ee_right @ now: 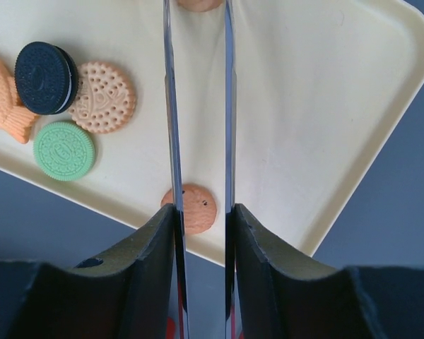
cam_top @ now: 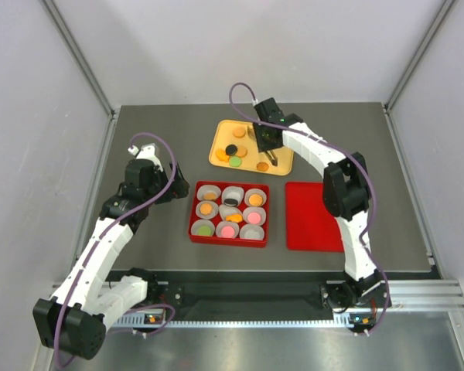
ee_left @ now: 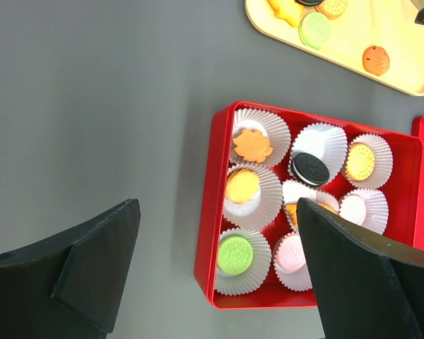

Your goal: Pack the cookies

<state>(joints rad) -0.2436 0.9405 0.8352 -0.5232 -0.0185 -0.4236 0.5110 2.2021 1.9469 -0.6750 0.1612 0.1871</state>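
Loose cookies lie on a cream tray (cam_top: pixel 220 131): a black one (ee_right: pixel 44 68), a green one (ee_right: pixel 64 150), a tan one (ee_right: pixel 102 96) and a brown one (ee_right: pixel 196 208). My right gripper (cam_top: pixel 269 151) (ee_right: pixel 200 212) is over the tray, shut on thin metal tongs (ee_right: pixel 171 106). Another orange cookie (ee_right: pixel 201 3) shows between the blades at the frame's top edge. A red box (cam_top: pixel 193 212) (ee_left: pixel 206 212) holds nine white paper cups, most with a cookie, such as green (ee_left: pixel 234 255) and black (ee_left: pixel 310 169). My left gripper (cam_top: pixel 166 189) (ee_left: pixel 218 208) is open and empty, above the box's left edge.
The red lid (cam_top: pixel 313 216) lies flat right of the box. The tray stands behind the box, also showing in the left wrist view (ee_left: pixel 410 63). Grey walls enclose the dark table on three sides.
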